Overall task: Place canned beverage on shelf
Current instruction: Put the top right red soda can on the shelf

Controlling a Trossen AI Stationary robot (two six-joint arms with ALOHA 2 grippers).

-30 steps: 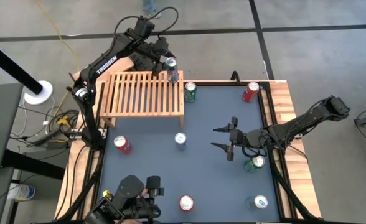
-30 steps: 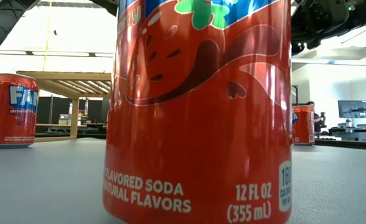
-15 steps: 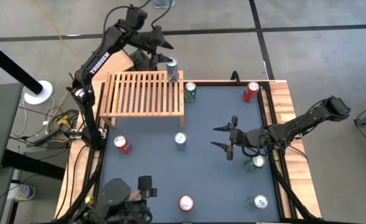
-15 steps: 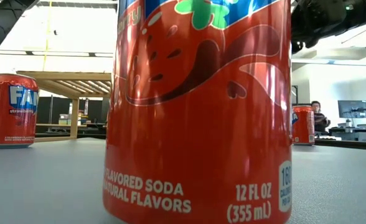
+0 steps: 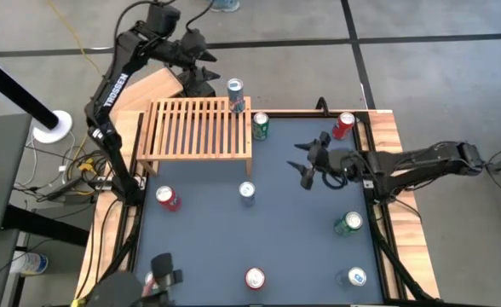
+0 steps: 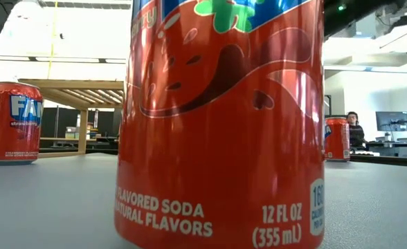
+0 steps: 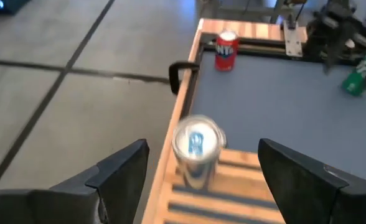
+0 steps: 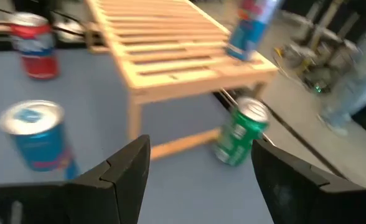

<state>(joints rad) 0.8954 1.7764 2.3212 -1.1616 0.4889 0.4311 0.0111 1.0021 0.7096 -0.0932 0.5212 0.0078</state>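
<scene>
Cans (image 5: 168, 198) scattered across dark tabletop (image 5: 285, 247), both pincers spread and empty, grey-tiled floor (image 5: 421, 77) around.

Blue can (image 5: 235, 94) stands upright on slatted wooden shelf's (image 5: 195, 128) corner.

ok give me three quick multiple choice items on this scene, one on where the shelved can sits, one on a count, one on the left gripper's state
1. Where does the blue can stand on the shelf?
A. far right corner
B. middle
C. near left corner

2. How many cans stand on the shelf?
A. none
B. one
C. three

3. The left gripper is:
A. shut on the can
B. open, off the can
C. shut on the shelf

Answers: 1 A, the high view shows it at that corner above the green can. 2 B, only the blue one is on the slats. 3 B, its fingers are spread, apart from the can.
</scene>
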